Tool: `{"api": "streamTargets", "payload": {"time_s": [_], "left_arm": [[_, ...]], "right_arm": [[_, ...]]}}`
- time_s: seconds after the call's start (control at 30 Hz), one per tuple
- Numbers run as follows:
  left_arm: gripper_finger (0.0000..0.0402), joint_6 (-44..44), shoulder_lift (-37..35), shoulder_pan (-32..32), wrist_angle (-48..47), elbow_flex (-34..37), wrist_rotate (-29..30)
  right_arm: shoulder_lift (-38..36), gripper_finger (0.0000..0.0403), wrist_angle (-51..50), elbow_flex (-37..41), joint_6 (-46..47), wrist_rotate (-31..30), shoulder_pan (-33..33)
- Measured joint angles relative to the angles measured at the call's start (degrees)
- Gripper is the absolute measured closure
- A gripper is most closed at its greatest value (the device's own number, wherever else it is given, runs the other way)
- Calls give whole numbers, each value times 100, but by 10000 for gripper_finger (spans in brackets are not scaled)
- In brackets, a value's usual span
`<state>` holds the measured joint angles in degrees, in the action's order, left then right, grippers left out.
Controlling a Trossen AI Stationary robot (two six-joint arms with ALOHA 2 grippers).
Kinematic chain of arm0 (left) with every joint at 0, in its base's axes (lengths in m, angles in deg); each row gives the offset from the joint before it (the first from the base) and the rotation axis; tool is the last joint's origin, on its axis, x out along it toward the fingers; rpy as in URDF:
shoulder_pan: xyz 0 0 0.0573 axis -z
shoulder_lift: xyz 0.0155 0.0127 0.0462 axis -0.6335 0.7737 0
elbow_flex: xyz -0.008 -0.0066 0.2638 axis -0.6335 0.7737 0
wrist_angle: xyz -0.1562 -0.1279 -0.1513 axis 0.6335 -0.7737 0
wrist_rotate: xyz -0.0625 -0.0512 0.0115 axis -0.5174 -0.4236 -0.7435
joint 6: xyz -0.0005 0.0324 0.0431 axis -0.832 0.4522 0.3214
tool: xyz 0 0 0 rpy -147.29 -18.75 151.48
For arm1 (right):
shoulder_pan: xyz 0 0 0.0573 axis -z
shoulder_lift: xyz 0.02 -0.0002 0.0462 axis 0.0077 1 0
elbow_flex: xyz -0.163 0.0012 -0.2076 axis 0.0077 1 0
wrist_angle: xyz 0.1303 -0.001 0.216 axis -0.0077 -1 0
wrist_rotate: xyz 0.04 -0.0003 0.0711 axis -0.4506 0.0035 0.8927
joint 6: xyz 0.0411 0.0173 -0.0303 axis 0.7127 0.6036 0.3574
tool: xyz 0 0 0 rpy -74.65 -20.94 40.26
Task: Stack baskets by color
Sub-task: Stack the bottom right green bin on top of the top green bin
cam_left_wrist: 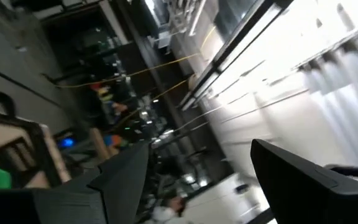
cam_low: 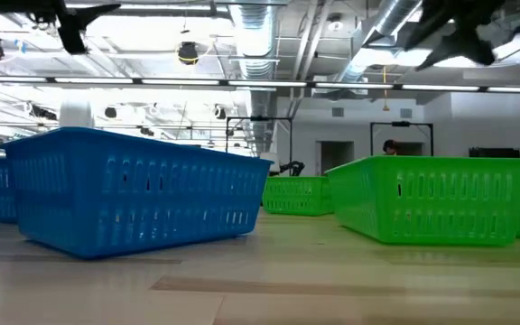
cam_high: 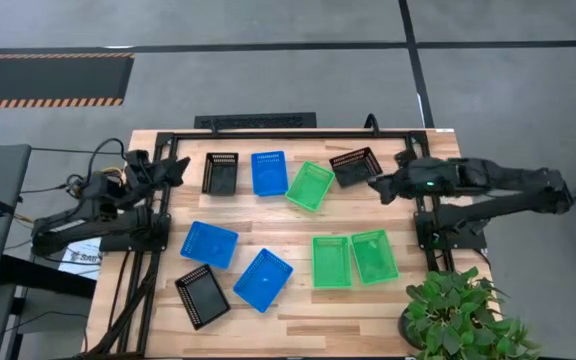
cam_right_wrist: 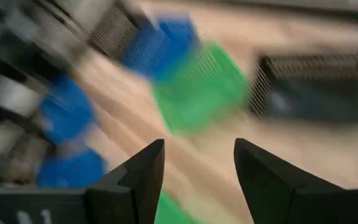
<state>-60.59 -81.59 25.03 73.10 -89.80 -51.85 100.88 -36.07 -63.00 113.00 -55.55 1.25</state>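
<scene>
Since every one of the nine baskets lies alone on the table (cam_high: 298,330) in the high view, I judge that no stacking is done yet. Black ones sit at the far row's left (cam_high: 220,172), the far right (cam_high: 355,166) and the near left (cam_high: 202,296); blue ones at the far middle (cam_high: 268,172), mid-left (cam_high: 209,244) and near centre (cam_high: 263,279); green ones tilted beside the far blue (cam_high: 309,186) and two side by side at the near right (cam_high: 331,261) (cam_high: 374,256). My right gripper (cam_high: 376,187) hovers just beside the far-right black basket, holding nothing; my left gripper (cam_high: 176,168) waits at the table's far left edge.

Low view: a blue basket and a green one stand apart on the wood, nothing nested in either (as far as I can see).

Left wrist: my fingers (cam_left_wrist: 120,180) stand wide, aimed at the room.

Right wrist: my fingers (cam_right_wrist: 145,171) are spread with nothing between them, baskets below. All three colours remain to be stacked.
</scene>
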Motion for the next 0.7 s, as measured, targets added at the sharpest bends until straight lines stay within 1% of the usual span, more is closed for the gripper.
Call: {"api": "streamTargets", "payload": {"time_s": [0.1,0.2,0.23,0.33,0.43,0.53,0.7], "left_arm": [[128,187,443,0,-501,-390,4],[128,394,937,0,-885,-701,-21],[128,513,1096,0,-915,-760,-82],[128,701,1503,-2,-852,-820,-352],[128,705,1785,0,-817,-855,-598],[128,767,1887,0,-811,-855,-655],[128,966,1899,0,-721,-855,-337]], "right_arm": [[975,190,-1743,-688,676,251,-60],[1740,189,-2648,-861,1671,593,-191],[1944,187,-2812,-827,1810,790,-259],[2427,182,-2655,-578,1935,1342,-609],[2556,180,-1868,-270,2075,1733,-1099],[2491,184,-1208,36,2561,1820,-1590],[2167,186,-1304,588,3538,1657,-2257]]}}
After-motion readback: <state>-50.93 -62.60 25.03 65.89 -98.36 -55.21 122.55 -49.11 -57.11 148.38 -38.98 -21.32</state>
